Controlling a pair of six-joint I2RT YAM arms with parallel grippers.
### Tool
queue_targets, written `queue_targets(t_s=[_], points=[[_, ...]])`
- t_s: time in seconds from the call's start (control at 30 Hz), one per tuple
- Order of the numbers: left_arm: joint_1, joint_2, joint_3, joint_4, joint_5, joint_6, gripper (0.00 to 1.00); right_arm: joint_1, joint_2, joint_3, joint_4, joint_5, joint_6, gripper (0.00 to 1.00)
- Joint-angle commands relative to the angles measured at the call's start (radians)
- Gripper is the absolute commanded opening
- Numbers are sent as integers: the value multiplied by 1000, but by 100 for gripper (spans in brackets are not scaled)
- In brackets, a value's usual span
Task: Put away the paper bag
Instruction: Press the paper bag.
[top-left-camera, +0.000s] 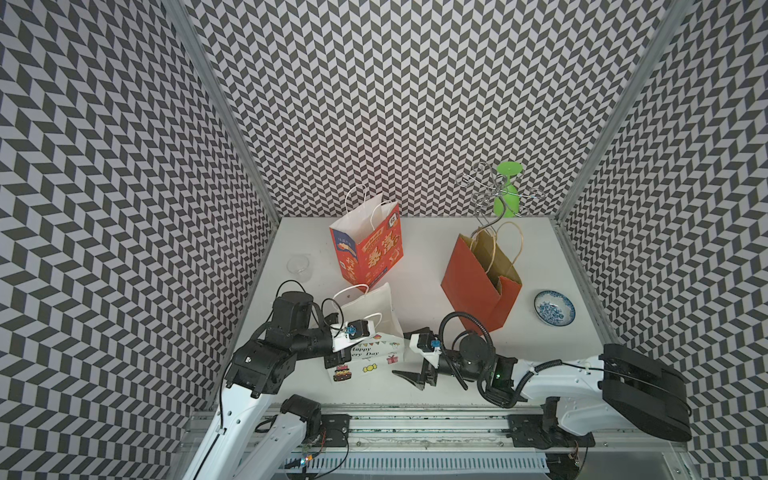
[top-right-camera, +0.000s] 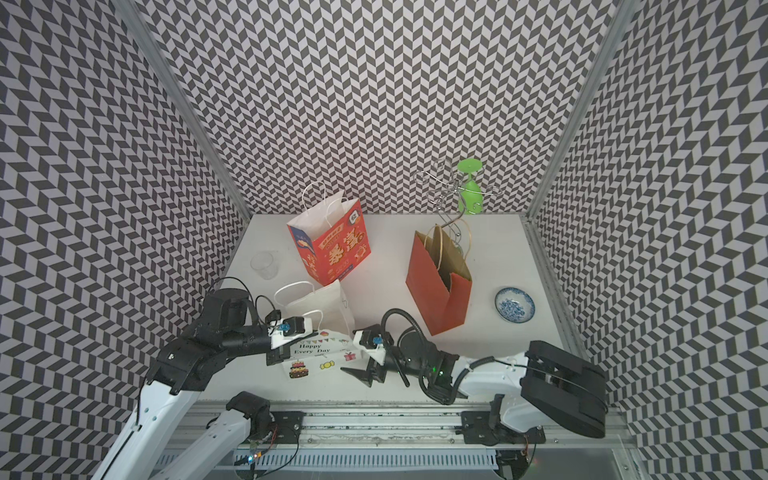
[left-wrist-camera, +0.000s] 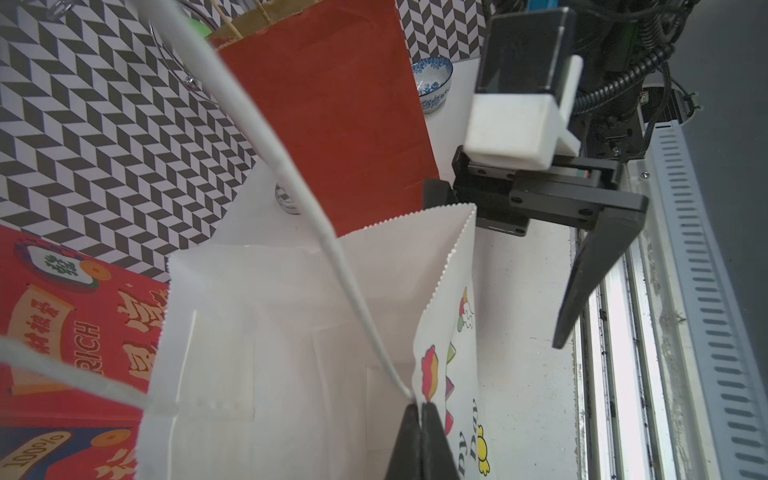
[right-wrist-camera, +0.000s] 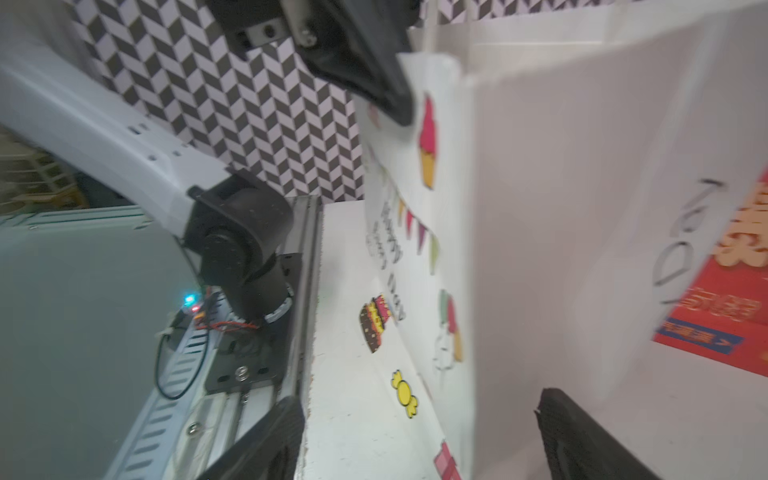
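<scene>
White table (top-left-camera: 415, 270) before me, white bag (top-left-camera: 374, 311) standing nearest me, printed red bag (top-left-camera: 370, 249) just behind it, plain red bag (top-left-camera: 469, 282) to my right, clear cup (top-left-camera: 298, 266) far left, patterned bowl (top-left-camera: 554, 306) far right, wire rack (top-left-camera: 490, 195) at the back.

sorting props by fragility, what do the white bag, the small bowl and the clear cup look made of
White bag: matte paper, going by its serrated rim and creases. Bowl: probably glazed ceramic, glossy with blue pattern. Clear cup: see-through, glass or plastic, cannot tell.
</scene>
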Motion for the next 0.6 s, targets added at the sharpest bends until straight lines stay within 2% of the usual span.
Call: queue_targets(t_s=[0.0,0.13,0.27,0.47,0.57], points=[[-5,-27,27,41,45,14,0,-20,-60,-28,-24,120,-13,92],[-5,-58,42,115,75,-3,0,-20,-55,-61,-22,-12,1,94],[-5,-59,44,151,100,-8,0,-20,41,-37,34,-84,3,91],[-5,-53,16,174,110,9,0,-20,158,3,113,-183,-1,71],[-5,-60,-4,200,118,3,0,-20,182,-10,161,-224,1,65]])
